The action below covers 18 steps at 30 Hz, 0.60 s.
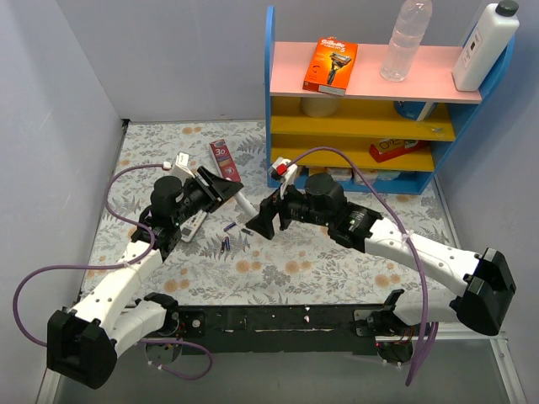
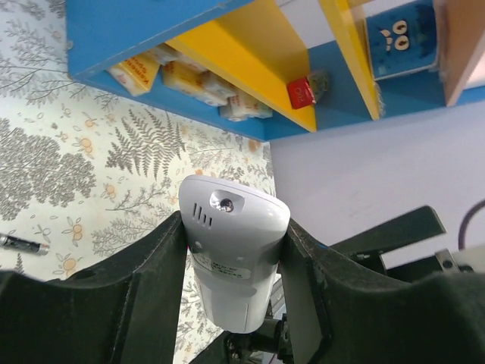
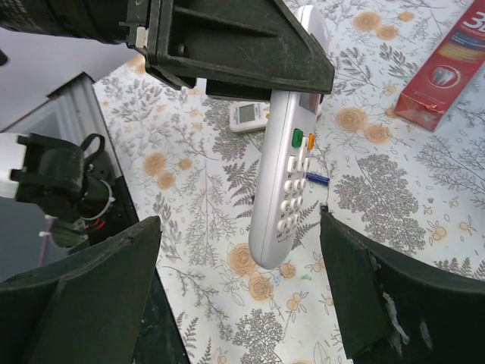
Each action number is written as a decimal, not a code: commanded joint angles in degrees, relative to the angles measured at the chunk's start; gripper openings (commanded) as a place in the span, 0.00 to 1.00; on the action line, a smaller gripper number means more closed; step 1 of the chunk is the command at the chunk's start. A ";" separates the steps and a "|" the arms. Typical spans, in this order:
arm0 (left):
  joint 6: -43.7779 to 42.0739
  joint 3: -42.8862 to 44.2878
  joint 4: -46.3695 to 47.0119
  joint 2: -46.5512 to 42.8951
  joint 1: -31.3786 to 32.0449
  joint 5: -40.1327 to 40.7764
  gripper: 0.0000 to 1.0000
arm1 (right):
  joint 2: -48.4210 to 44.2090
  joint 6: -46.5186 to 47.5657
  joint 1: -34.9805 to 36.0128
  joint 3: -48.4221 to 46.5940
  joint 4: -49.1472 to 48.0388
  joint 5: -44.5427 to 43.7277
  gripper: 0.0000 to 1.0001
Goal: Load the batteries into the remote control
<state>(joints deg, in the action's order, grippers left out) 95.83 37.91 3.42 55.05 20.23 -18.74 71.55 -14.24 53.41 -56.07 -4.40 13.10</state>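
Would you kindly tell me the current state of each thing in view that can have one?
remote control: held off the table, buttons facing the right wrist camera.
left gripper: jaws shut on the remote control.
right gripper: jaws open, empty.
batteries: lying loose on the table.
white bottle: upright, capped.
toothpaste box: lying flat on the table.

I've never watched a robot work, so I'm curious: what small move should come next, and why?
Probably close the right end effector on the remote control. The left end effector grips the remote control above the table, the right one stands open and empty, and no battery is picked up yet.
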 commanded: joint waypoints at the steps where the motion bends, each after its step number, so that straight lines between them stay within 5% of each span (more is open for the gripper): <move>1: 0.05 2.87 -6.41 -0.03 0.43 3.27 0.00 | 1.75 5.53 3.19 -2.99 1.68 -11.16 0.92; 13: 0.24 4.19 -9.57 -1.34 0.95 5.21 0.00 | 9.39 9.05 7.68 -6.33 1.07 -17.50 0.80; 18: -0.38 3.93 -10.45 -2.05 1.04 5.82 0.00 | 11.07 8.79 7.85 -6.59 0.45 -16.09 0.67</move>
<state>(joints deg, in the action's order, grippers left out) 96.27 39.66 -6.22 55.00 20.93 -14.22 81.87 -6.20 60.90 -59.88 -1.80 -2.68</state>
